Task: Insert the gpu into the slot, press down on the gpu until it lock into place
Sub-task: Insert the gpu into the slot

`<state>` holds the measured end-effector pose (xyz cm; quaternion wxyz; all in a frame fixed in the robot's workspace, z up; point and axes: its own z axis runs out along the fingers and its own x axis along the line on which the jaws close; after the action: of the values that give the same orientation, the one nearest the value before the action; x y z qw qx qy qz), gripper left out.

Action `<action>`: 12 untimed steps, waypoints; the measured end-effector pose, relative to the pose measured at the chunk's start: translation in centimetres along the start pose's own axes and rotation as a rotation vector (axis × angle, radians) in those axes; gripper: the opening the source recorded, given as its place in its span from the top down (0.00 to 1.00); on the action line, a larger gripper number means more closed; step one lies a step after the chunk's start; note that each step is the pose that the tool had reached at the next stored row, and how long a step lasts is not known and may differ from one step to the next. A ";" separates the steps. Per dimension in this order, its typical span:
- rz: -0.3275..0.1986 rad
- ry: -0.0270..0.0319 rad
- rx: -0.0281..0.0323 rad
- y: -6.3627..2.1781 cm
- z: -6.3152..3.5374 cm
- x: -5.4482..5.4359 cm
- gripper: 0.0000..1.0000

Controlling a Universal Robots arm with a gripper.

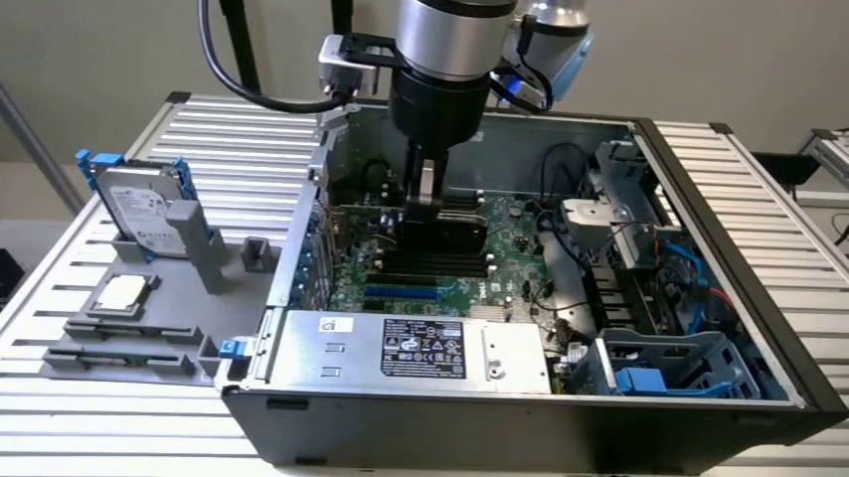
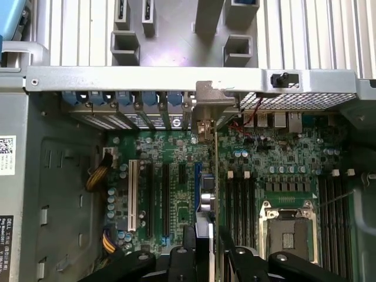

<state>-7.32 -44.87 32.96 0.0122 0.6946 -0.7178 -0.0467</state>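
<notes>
I have the small flat black rectangular gpu (image 1: 444, 237) pinched edge-on in my gripper (image 1: 427, 217), the jaws narrow and closed on its upper edge. In the wrist view a dark finger sits on either side of the thin card.

I hold the card inside the open dark metal computer case (image 1: 690, 189), over the middle of the green circuit board (image 1: 515, 246). It is on the far side of the silver labelled power-supply box (image 1: 398, 348), which lies along the case's near wall.

The long narrow bright-blue plastic slot (image 1: 402, 295) shows uncovered on the board, just beyond the power-supply box. In the wrist view a strip of that blue runs right beside the card's edge, parallel to it. The card's metal bracket end reaches toward the row of rear openings in the case wall.

So I judge the card lined up with the slot but not seated. Whether its lower edge touches the connector, I cannot tell. Insertion and the press to lock are both left to do.

My arm comes straight down from above into the case, wrist vertical, with the black cable looping off toward the exterior view's left.
</notes>
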 end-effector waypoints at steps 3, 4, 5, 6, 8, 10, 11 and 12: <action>0.000 0.0001 -0.0001 0.00 0.54 0.0 0.74; 0.000 0.0001 -0.0002 0.00 0.73 0.0 0.74; 0.000 0.0001 -0.0001 0.01 0.90 0.0 0.74; 0.000 0.0000 0.0000 0.01 1.09 0.1 0.74; 0.000 0.0001 0.0000 0.06 1.46 0.1 0.74; 0.000 0.0001 0.0000 0.19 1.84 0.1 0.74; 0.000 0.0000 0.0000 0.26 2.03 0.1 0.74; 0.000 0.0000 0.0000 0.33 2.21 0.1 0.74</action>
<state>-7.83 -44.86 30.77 0.0123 0.6946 -0.7178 -0.0467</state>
